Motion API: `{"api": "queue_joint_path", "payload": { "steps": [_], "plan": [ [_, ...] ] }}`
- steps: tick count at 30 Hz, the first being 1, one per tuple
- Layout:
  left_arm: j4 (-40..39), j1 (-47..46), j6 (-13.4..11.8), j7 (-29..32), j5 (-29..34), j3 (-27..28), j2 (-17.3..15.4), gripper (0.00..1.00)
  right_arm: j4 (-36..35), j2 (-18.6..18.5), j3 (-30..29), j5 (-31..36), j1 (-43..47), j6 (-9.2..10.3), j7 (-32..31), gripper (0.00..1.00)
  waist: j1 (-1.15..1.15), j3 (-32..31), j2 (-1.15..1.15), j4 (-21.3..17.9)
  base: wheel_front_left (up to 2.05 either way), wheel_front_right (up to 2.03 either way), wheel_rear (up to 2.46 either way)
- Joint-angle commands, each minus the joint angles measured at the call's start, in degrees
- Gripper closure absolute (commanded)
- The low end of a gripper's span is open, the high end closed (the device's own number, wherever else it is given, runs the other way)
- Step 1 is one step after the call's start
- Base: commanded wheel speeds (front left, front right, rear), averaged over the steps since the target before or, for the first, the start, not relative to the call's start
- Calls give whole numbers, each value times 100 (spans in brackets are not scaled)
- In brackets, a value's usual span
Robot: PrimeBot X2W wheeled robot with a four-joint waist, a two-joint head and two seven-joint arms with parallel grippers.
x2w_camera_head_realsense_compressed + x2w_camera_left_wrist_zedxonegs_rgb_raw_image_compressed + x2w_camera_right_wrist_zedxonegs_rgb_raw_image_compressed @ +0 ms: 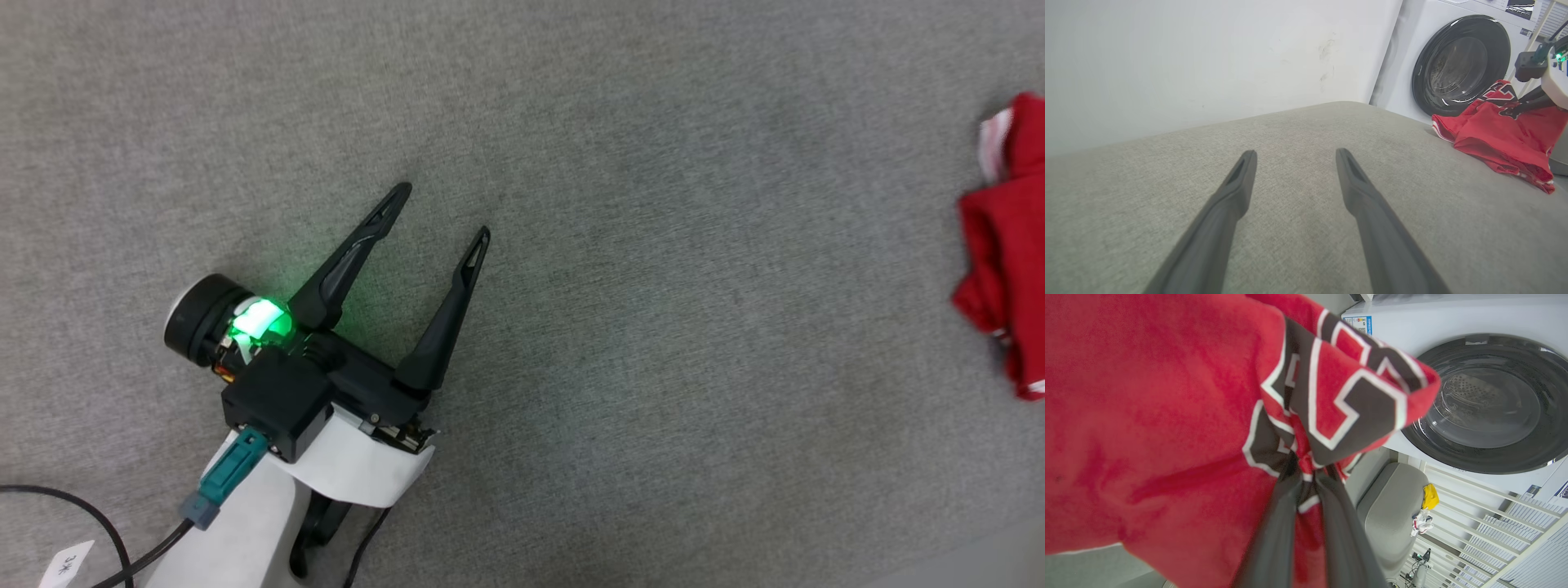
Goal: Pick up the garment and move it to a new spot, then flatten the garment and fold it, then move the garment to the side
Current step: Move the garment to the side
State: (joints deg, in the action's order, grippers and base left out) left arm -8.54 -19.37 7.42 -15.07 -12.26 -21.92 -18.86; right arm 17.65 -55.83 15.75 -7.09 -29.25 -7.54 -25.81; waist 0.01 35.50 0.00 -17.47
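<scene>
Red garment (1008,245) lies bunched at the right edge of the grey fabric surface (653,367), near the washer (1461,69). We find our right gripper (1306,473) clenched on a fold of it at the black-and-white lettering, with that part raised. Our left gripper (443,212) hangs well apart over bare fabric, fingers spread, holding nothing.
</scene>
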Motion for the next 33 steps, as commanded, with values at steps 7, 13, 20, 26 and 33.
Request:
{"api": "queue_joint_path", "payload": {
  "steps": [7, 13, 20, 26, 33],
  "plan": [
    [-229, -188, -2, -7, -59, 4, -15, 0, 750, 354, -1044, 577, 191, 10, 687, 100, -1, 434, 0, 180, 0, 0, 0],
    [-214, -187, -2, -6, -52, 51, -14, 0, 849, 667, -1504, 902, 187, 10, 880, 5, -1, 371, 0, 241, 0, 0, 0],
    [-93, 55, -2, -11, -153, 256, 175, 0, 388, 944, -1916, 1227, 3, 9, 1284, 0, -1, -268, 0, 342, 0, 0, 0],
    [8, 472, -21, -11, -218, 842, 474, 0, -301, 1566, -2399, 1049, -137, 9, 1872, 0, -1, -1082, 0, 617, 0, 0, 0],
    [37, 960, -31, -12, -213, 1430, 722, 0, -1110, 2523, -2665, 732, 216, 8, 2329, 0, -1, -1774, 0, 947, 0, 0, 0]
  ]
}}
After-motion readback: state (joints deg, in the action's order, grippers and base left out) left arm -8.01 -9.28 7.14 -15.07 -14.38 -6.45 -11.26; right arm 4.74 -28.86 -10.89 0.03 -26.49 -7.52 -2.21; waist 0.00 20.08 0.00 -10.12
